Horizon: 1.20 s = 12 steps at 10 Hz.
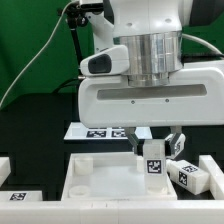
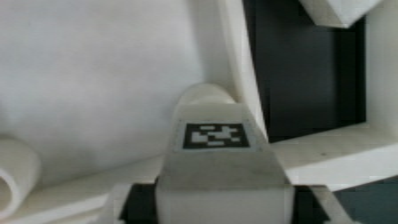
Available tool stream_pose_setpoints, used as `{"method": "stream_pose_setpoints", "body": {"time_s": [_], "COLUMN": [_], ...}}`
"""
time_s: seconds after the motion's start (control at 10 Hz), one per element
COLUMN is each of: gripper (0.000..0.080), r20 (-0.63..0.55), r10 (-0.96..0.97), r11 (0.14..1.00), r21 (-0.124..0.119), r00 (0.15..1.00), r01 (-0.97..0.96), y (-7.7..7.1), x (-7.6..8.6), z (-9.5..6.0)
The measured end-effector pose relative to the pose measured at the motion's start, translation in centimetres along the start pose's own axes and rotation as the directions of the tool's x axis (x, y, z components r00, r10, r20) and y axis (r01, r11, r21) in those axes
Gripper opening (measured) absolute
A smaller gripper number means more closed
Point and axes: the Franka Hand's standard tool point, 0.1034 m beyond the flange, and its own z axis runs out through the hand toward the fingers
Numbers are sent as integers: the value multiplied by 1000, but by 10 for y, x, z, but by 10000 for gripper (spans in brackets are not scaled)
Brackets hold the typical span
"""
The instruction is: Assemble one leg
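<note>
My gripper is shut on a white leg with a black-and-white tag and holds it upright over the far right part of the large flat white panel. In the wrist view the leg fills the middle between my two fingers, its tagged end pointing at the panel near its raised rim. Whether the leg's lower end touches the panel is hidden. One more tagged leg lies on the table just to the exterior view's right of the panel.
The marker board lies behind the panel. A white part with a tag sits at the exterior view's left edge. A round corner socket shows on the panel's far left. Another white part shows beyond the rim in the wrist view.
</note>
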Motion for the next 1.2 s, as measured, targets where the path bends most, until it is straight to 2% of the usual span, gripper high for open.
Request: {"method": "stream_pose_setpoints", "body": {"time_s": [0.2,0.3,0.4,0.6,0.7,0.8,0.9,1.0,1.2], "gripper": [284,284,284,284,284,526,526,629,647], "r20": [7,18,26,45,47,47,44,38,28], "r10": [311,483,581,649,638,599,543,468,279], "r11": [950,876,813,760,769,799,839,883,960], "r21": [8,11,9,12,14,16,18,16,16], "r00": [950,876,813,760,769,799,838,883,960], "r01": [-311,-483,-582,-650,-639,-601,-544,-469,-279], "y": [-7,-12,-19,-22,-22,-22,-22,-25,-25], "x": [-4,-7,-10,-12,-12,-12,-12,-14,-14], "z": [1,2,3,3,3,3,3,4,4]}}
